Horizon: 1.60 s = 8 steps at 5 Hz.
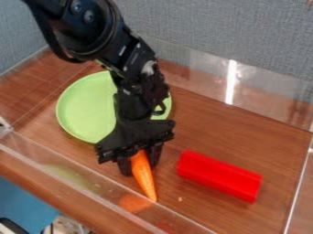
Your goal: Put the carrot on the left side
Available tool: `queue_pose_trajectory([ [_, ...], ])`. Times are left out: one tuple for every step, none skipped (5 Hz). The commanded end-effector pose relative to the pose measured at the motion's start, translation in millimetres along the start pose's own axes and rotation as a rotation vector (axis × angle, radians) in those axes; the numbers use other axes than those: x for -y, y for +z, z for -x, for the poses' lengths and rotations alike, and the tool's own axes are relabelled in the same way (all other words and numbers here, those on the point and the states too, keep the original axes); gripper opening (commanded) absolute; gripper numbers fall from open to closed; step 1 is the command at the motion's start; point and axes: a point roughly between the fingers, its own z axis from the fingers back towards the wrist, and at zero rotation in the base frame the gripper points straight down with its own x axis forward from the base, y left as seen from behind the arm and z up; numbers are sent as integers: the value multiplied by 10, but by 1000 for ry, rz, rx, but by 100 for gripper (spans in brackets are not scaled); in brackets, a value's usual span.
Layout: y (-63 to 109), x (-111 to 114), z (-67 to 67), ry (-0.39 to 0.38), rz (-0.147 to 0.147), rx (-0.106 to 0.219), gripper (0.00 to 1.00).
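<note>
The orange carrot (145,181) hangs point-down and slightly tilted, its tip near the wooden table (244,128). My gripper (138,162) points straight down and is shut on the carrot's upper end, which hides the green stem. The black arm rises from it toward the upper left. The carrot is just right of the green plate's near edge and left of the red block.
A round green plate (86,105) lies at the left, partly behind the arm. A red rectangular block (221,175) lies at the right front. Clear plastic walls (251,78) fence the table, with a low one along the front edge.
</note>
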Motion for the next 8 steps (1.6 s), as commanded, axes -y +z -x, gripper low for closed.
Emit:
queue_pose_trajectory([
  [5,-43,-67,26,-11,12,0],
  [7,-60,-79,30,-23,15,0],
  [14,-74,-83,31,-36,16,0],
  [23,-85,-79,28,-48,15,0],
  [34,-91,-65,23,-60,7,0],
  [44,-95,-50,17,-72,-1,0],
  [45,-98,-33,10,-85,-11,0],
  [49,-133,-51,14,-100,-5,100],
])
